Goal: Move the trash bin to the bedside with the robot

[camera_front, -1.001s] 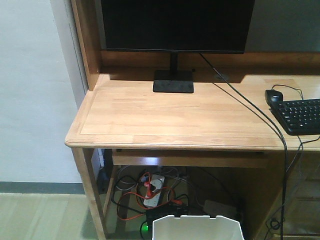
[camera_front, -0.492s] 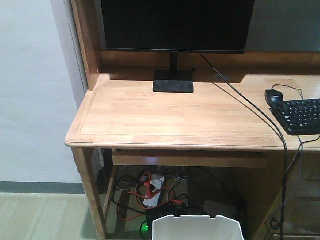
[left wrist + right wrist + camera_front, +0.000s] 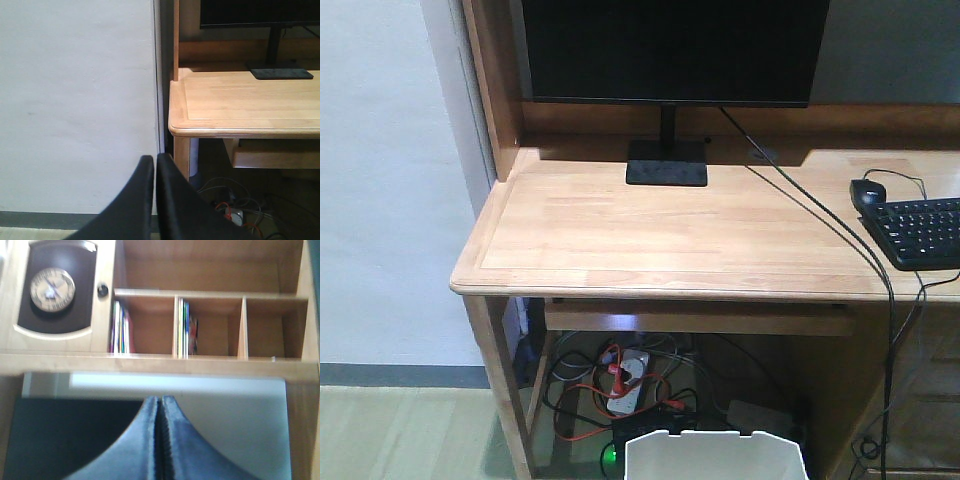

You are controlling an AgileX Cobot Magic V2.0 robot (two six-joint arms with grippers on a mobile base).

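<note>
The cream-white trash bin (image 3: pixel 715 456) shows only as its angular rim and upper wall at the bottom edge of the front view, under the desk's front edge. The bedside is out of view. My left gripper (image 3: pixel 155 158) is shut with nothing between its black fingers; it points at the white wall beside the desk's left leg. My right gripper (image 3: pixel 161 399) is shut and empty too, raised and pointing at the desk's upper shelves. Neither gripper appears in the front view or touches the bin.
A wooden desk (image 3: pixel 670 235) carries a black monitor (image 3: pixel 670 50), keyboard (image 3: pixel 920 230) and mouse (image 3: pixel 868 192). Cables and a power strip (image 3: pixel 628 380) lie beneath it. A white wall (image 3: pixel 380 180) stands left. Shelves with books (image 3: pixel 120 332) and a clock (image 3: pixel 52 289) are above.
</note>
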